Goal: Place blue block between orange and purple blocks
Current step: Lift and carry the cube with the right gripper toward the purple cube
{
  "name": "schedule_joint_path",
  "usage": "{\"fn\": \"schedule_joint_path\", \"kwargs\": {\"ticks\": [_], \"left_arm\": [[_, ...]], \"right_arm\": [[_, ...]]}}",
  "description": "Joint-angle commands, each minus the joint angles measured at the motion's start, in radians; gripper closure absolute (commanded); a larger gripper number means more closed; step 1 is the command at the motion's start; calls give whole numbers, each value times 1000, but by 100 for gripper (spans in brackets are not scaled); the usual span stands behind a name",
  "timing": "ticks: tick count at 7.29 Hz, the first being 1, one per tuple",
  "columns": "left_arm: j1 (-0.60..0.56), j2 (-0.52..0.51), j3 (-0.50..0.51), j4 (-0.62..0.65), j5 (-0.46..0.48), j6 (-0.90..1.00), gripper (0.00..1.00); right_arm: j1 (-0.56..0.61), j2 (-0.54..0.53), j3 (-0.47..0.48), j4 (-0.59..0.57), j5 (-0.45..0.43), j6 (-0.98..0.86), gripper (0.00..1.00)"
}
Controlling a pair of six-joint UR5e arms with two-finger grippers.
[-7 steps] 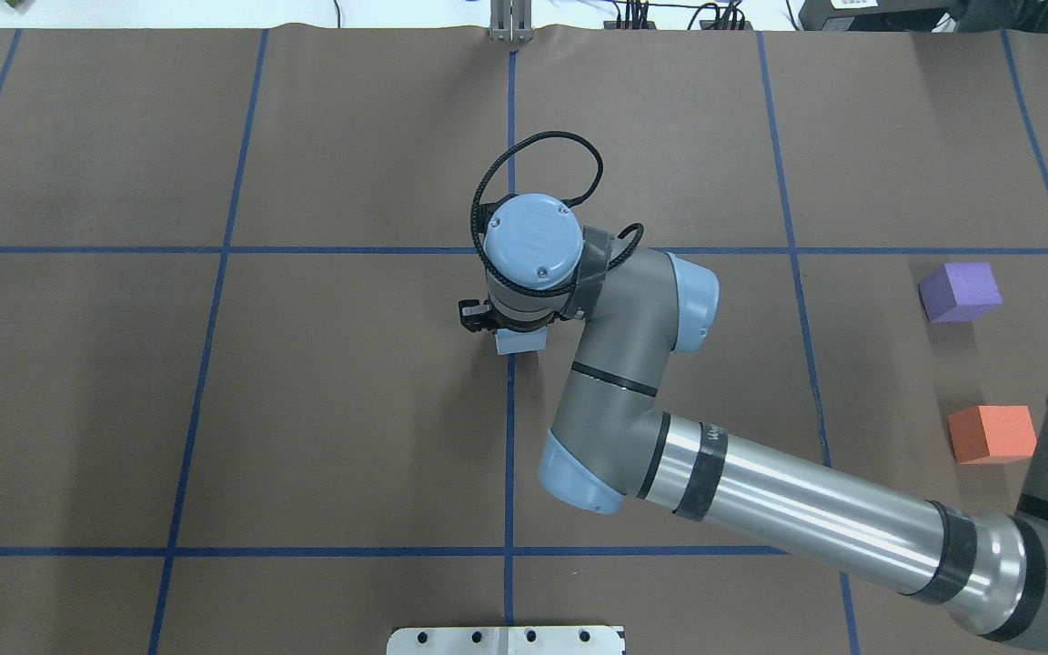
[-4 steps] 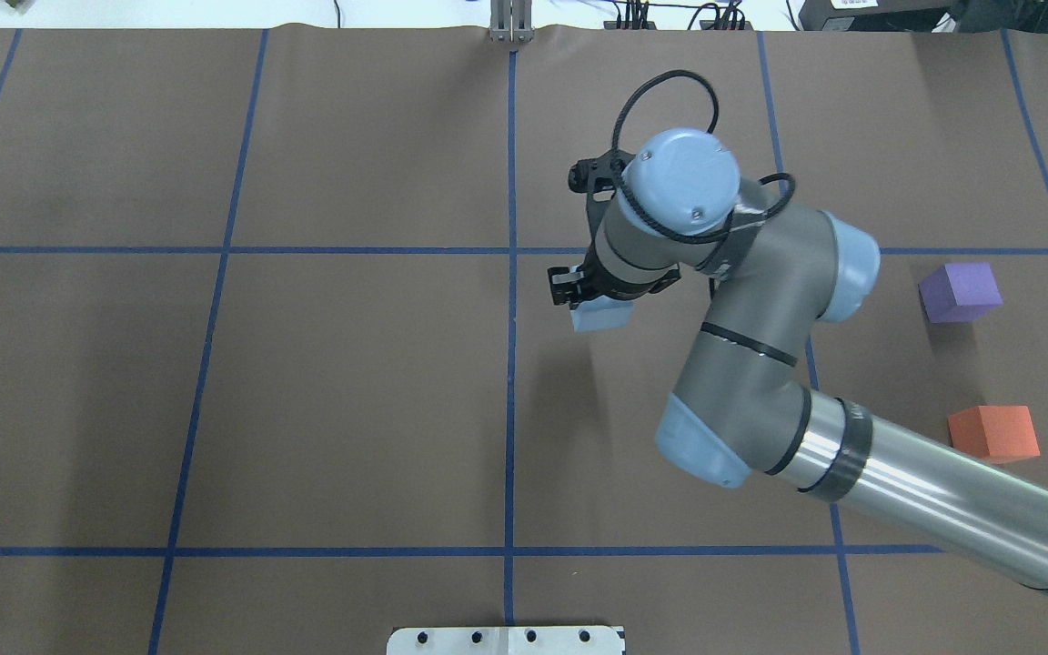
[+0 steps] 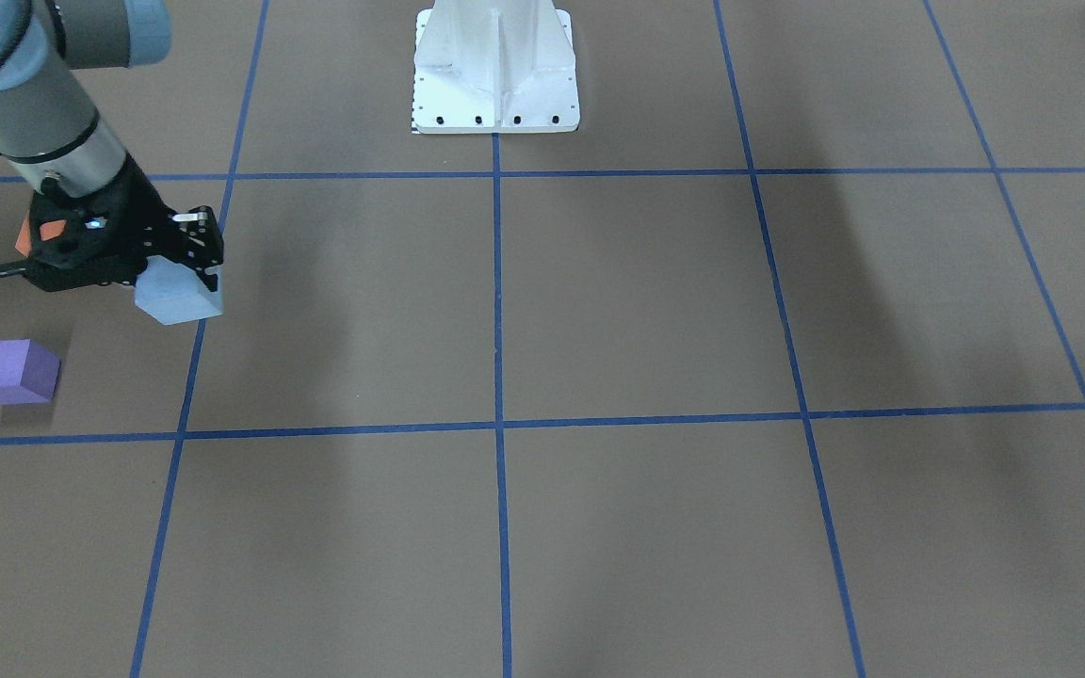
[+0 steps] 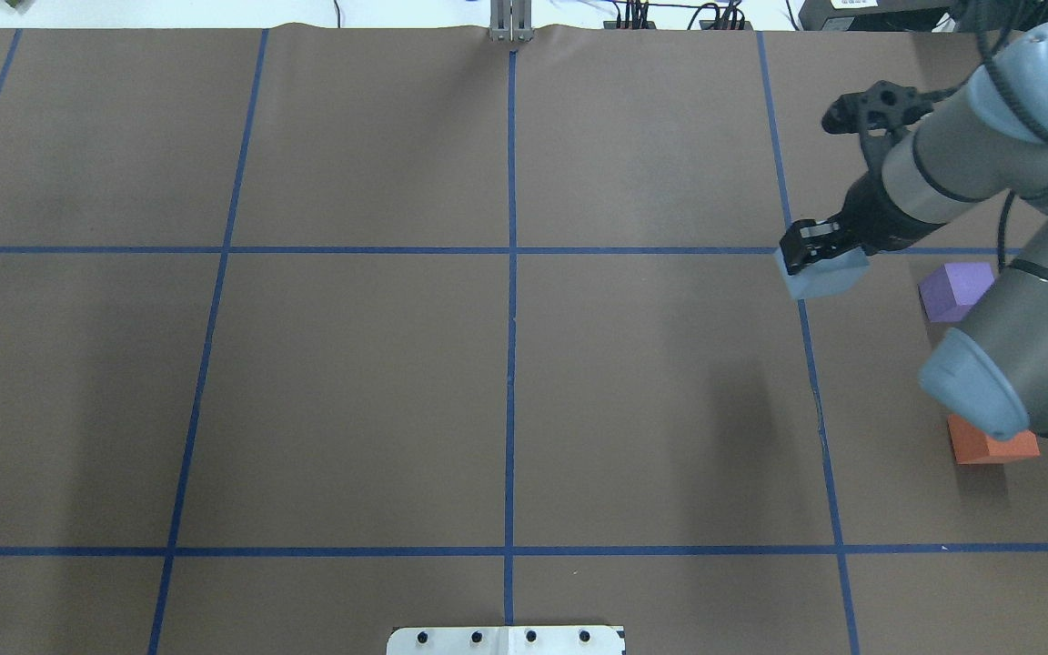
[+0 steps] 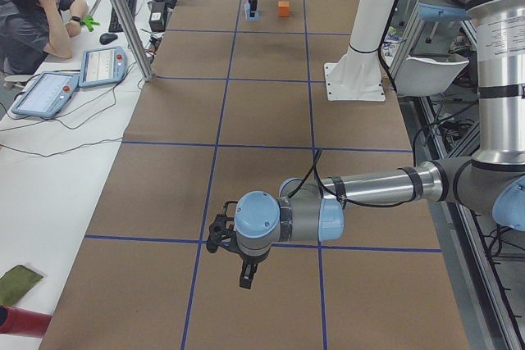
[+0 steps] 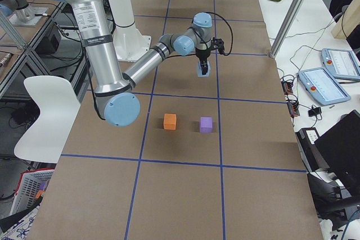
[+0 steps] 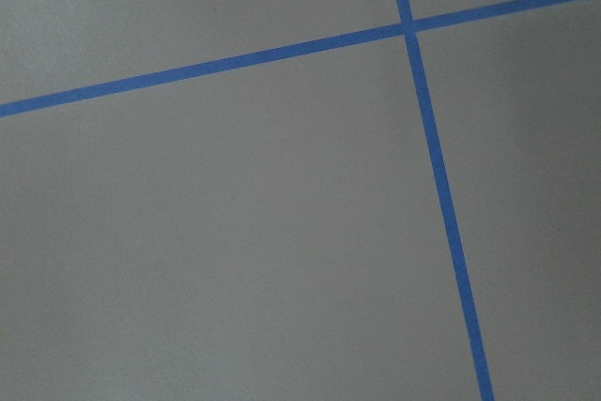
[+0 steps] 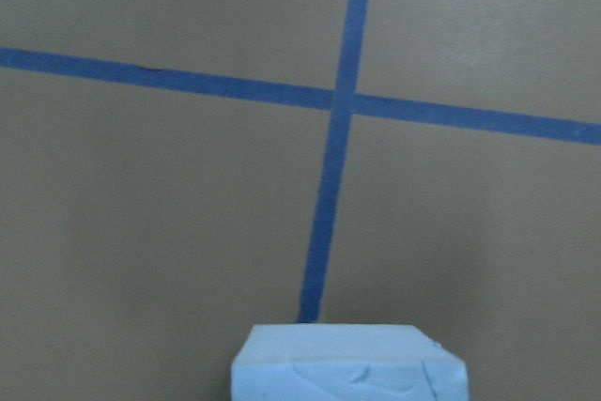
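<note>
- The blue block (image 4: 822,276) is pinched between the fingers (image 4: 800,247) of the right gripper (image 4: 815,259), its lower part sticking out below them
- The purple block (image 4: 953,289) sits on the brown paper (image 4: 351,391) off that gripper's right side, apart from it
- The orange block (image 4: 988,448) lies further from the gripper, right and back toward the robot, partly under the arm's elbow (image 4: 979,396)
- A gap separates purple and orange
- The left gripper (image 5: 245,279) hangs far off over the paper; whether spread or closed cannot be told
</note>
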Motion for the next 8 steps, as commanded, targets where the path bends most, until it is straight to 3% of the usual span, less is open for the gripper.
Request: {"fn": "schedule_joint_path", "kwargs": {"ticks": [1,3,6,8], "left_arm": [[0,0,-6,-1,0,-1,0],[0,0,-15,-1,0,-1,0],[0,1,-19,-1,0,-1,0],[0,0,-21,-1,0,-1,0]], "right_arm": [[81,-229,30,149,6,2,70],[95,-316,-34,293,6,4,69],[95,-353,-237,638,6,127,69],[89,-358,-271,718,8,221,69]]}}
